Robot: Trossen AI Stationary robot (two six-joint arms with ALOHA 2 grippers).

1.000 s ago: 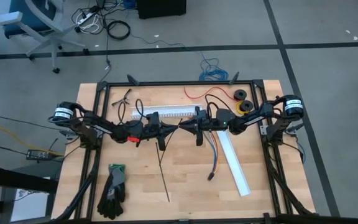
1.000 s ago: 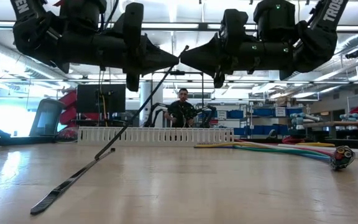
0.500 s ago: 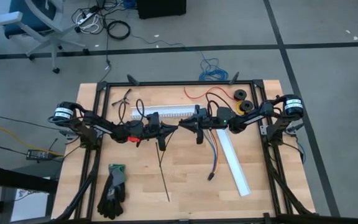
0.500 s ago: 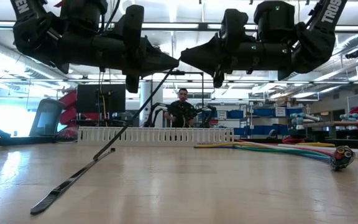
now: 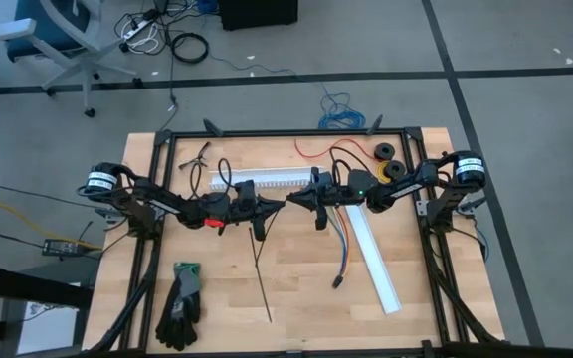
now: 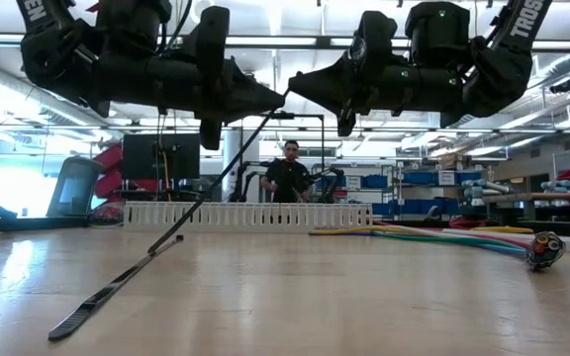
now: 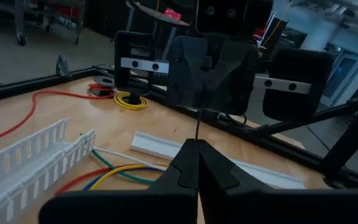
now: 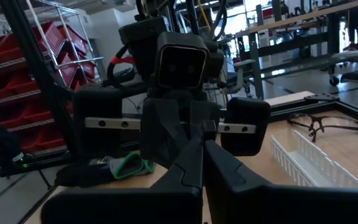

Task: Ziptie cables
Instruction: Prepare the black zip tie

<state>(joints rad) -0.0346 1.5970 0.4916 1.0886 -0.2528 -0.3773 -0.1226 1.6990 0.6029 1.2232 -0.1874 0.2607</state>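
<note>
A long black zip tie [image 6: 166,242] slants up from the table to the middle, where my two grippers meet tip to tip above the board. My left gripper [image 5: 281,204] is shut on the tie. My right gripper [image 5: 292,201] faces it from the table's right side, shut on the tie's upper tip. The tie's lower end [image 5: 270,318] rests on the table near the middle. The cables [image 5: 342,242], a bundle of coloured wires ending in a dark connector [image 6: 544,249], lie flat on the table under the right arm, and no gripper touches them. My left gripper pinches the zip tie just below its upper tip [image 7: 197,142] between its two fingertips, which come in level from the table's left. The tie hangs slanting below the fingers, its lower end on the table. My right gripper pinches the tie's upper tip [image 6: 289,94] at its fingertips, coming in nearly level from the table's right. A short stretch of tie [image 7: 198,124] spans the gap between the two grippers.
A white slotted channel [image 5: 267,180] lies at the back, and a plain white channel piece [image 5: 377,261] at the right. Black gloves [image 5: 180,303] lie at the front left. A red wire [image 5: 316,155] and small spools [image 5: 390,170] lie at the back right. A person [image 6: 290,176] stands beyond the table.
The zip tie's upper tip stuck up past both grippers' fingertips a second ago and now ends at them, with my right gripper shut on it. Both arms have stayed in place, and the tie's lower end has not moved on the table.
</note>
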